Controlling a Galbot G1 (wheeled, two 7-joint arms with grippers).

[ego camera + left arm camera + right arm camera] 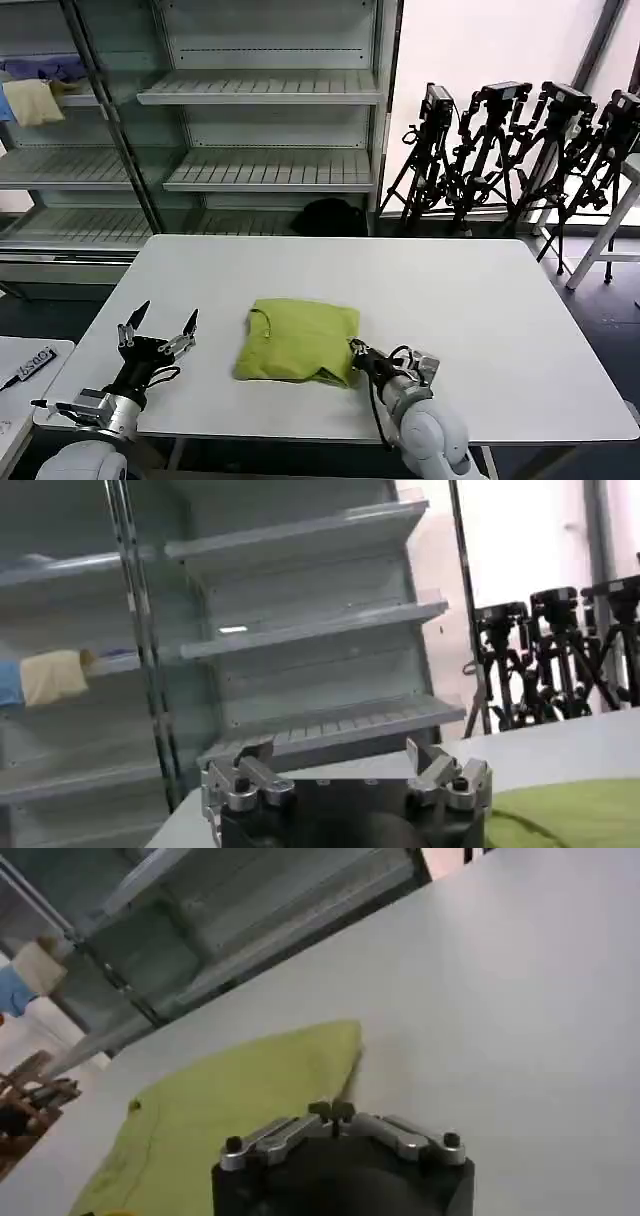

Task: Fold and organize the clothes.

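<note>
The clothes are one lime yellow-green T-shirt [298, 340], folded into a rough square in the middle of the white table [480, 300]. It also appears in the left wrist view [570, 810] and the right wrist view [230, 1108]. My right gripper [354, 347] is shut, its tips [332, 1110] at the shirt's near right corner; the fabric is pinched between them. My left gripper [168, 312] stands open [338, 750] above the table's front left, a short way left of the shirt, with nothing between its fingers.
Metal shelving [270, 120] stands behind the table, with a pale yellow cloth [35, 100] and a blue cloth [40, 68] on its upper left shelf. Black tripods [520, 150] line the back right. A small side table [30, 365] sits at the left.
</note>
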